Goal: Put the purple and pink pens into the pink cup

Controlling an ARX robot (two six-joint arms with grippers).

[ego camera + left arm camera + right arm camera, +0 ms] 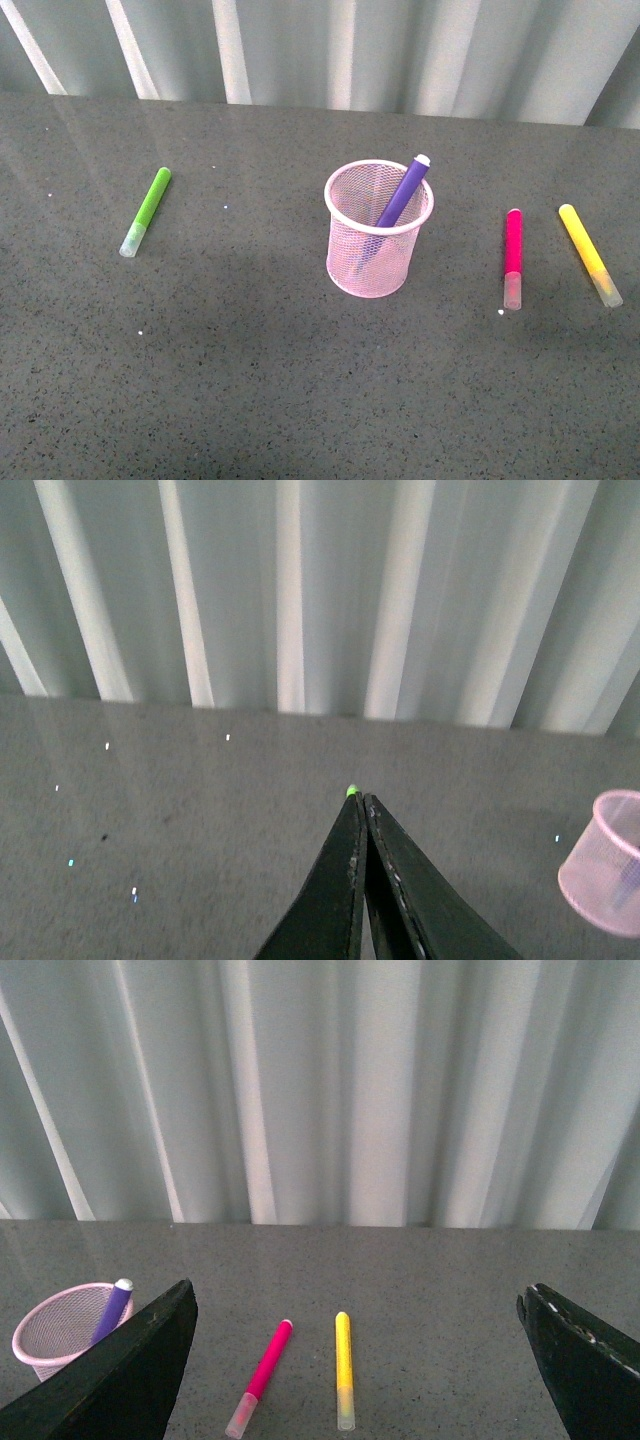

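Only in the front view do we see all four markers. The deep purple pen [403, 190] leans inside the light pink wire-mesh cup [390, 265]. The magenta-pink pen [513, 255] lies on the grey speckled table [250, 380] to the cup's right, apart from it, with the yellow marker [588, 252] beyond and the lime-green marker [147, 210] far left. No arm shows there. The left wrist view gives us the left gripper [362, 798], fingers pressed together, a green speck [351, 791] at its tips and the cup cut off. The right gripper [355, 1293] is spread wide, holding nothing.
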